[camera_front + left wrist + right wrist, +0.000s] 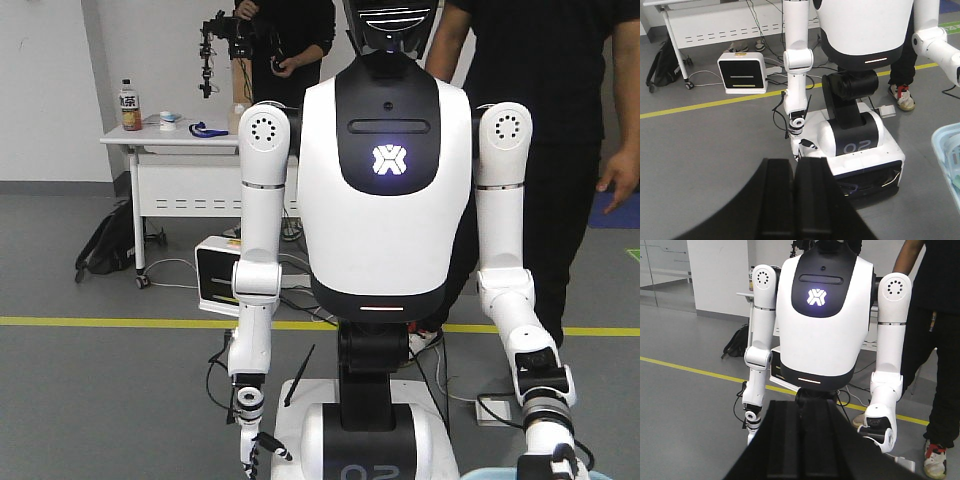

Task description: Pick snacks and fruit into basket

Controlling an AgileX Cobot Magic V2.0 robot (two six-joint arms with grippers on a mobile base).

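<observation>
Ahead of the left claw (794, 166) stood a white robot (860, 30); a pale blue basket (944, 150) lay off to its right. Left claw and right claw (801, 407) were both clenched, holding nothing.

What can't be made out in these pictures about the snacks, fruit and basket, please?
1. Snacks and fruit: in no view; a white humanoid robot fills all three.
2. Pale blue plastic basket: cut off by the left wrist view's right edge; contents unclear.
3. Yellow-labelled bottle, front view: label too small to read.
</observation>
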